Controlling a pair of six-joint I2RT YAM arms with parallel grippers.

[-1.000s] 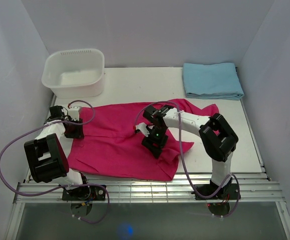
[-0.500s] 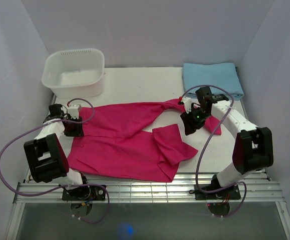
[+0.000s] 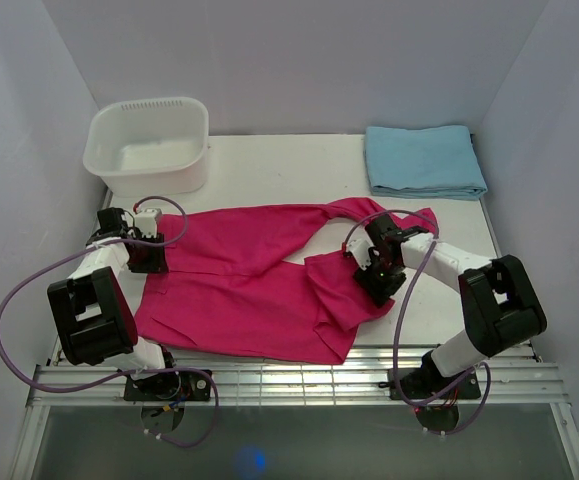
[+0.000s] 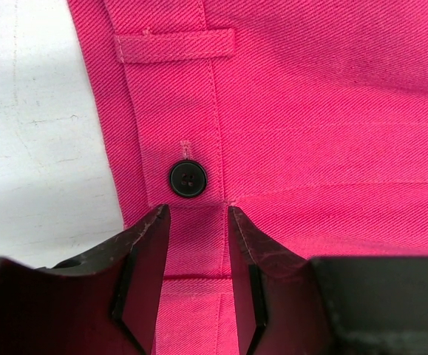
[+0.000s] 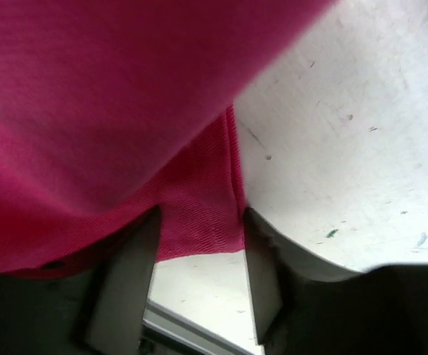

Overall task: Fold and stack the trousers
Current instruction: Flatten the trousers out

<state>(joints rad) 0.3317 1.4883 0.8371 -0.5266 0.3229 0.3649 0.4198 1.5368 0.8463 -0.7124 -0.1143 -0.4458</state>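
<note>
The magenta-pink trousers (image 3: pixel 229 290) lie spread on the white table, waistband to the left. One leg is folded back into a flap (image 3: pixel 341 292), and the other leg runs up to the right (image 3: pixel 409 222). My left gripper (image 3: pixel 153 260) rests on the waistband. In its wrist view the gripper (image 4: pixel 196 214) is open, with flat fabric between the fingers just below a black button (image 4: pixel 188 179). My right gripper (image 3: pixel 369 277) is low at the flap's right edge. It is open (image 5: pixel 201 214), with a hem edge of the trousers (image 5: pixel 199 214) lying between its fingers.
A white plastic tub (image 3: pixel 149 145) stands at the back left. A folded light blue cloth (image 3: pixel 424 160) lies at the back right. Bare table (image 3: pixel 439 300) shows right of the trousers. A metal rail (image 3: pixel 299 380) runs along the near edge, and walls close in both sides.
My right gripper left the middle of the trousers, swung out to the far right leg end, then came back low to the folded flap's right edge. The left gripper stayed put.
</note>
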